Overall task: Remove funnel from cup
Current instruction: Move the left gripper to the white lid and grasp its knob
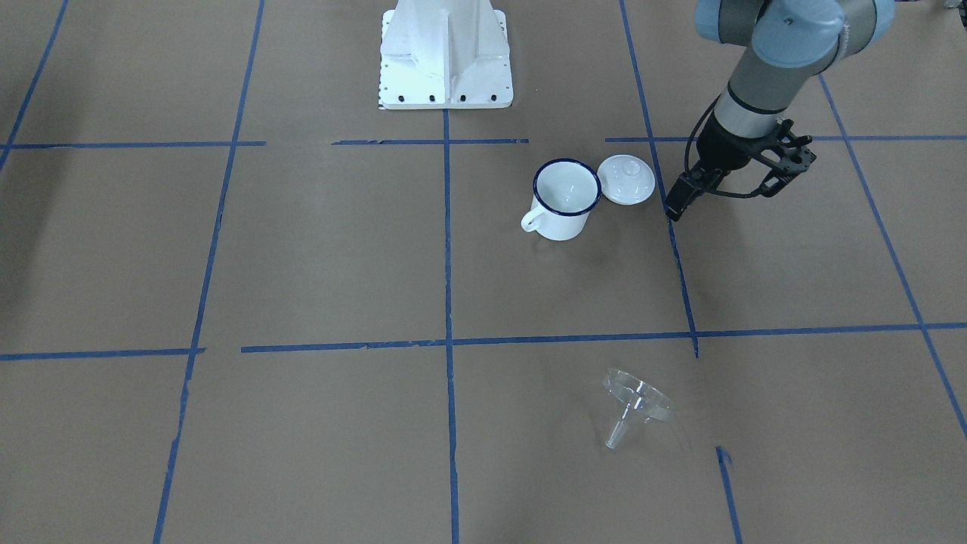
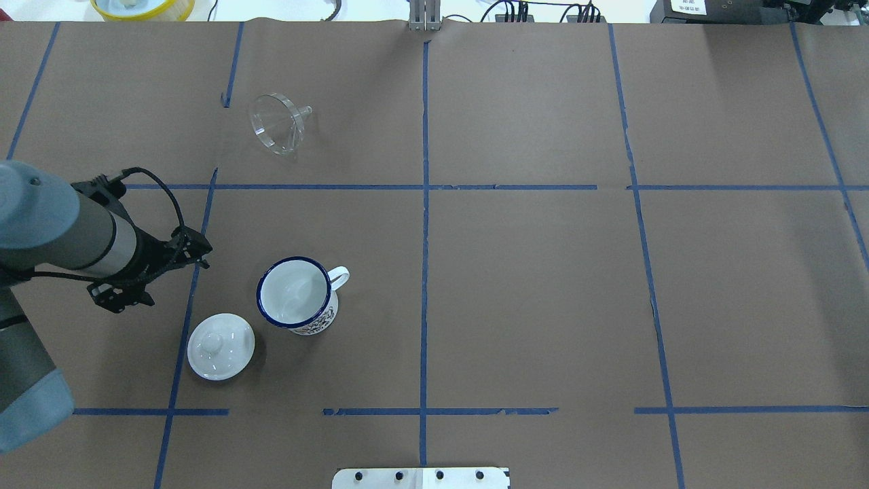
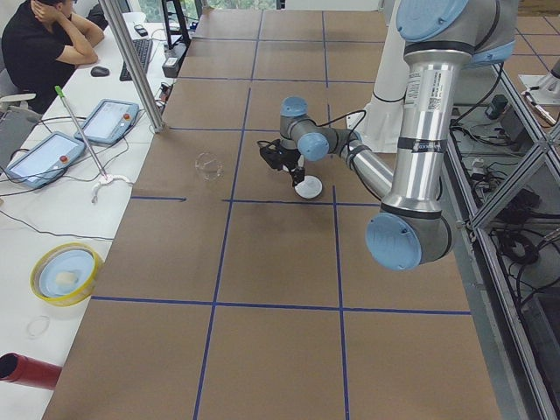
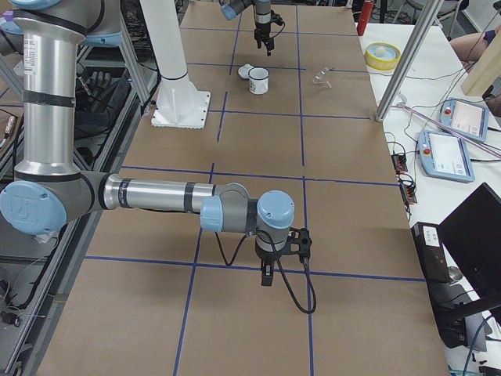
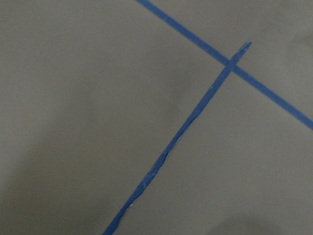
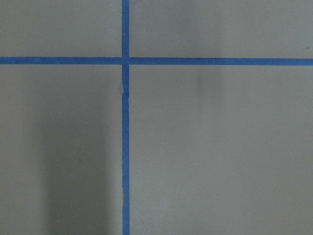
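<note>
The clear funnel (image 1: 634, 400) lies on its side on the brown table, far from the cup, spout towards the operators' side; it also shows in the overhead view (image 2: 277, 125). The white mug with a blue rim (image 1: 563, 198) stands upright and empty (image 2: 297, 295). My left gripper (image 1: 675, 205) hangs over the table beside the lid, to the mug's left in the overhead view (image 2: 201, 250). Its fingers are apart and hold nothing. My right gripper (image 4: 266, 276) shows only in the exterior right view, far from the objects. It is open.
A white round lid with a knob (image 1: 626, 179) lies next to the mug, between it and my left gripper (image 2: 220, 345). The robot's white base (image 1: 446, 53) stands behind the mug. Blue tape lines cross the table. A yellow bowl (image 2: 142, 7) sits past the far edge.
</note>
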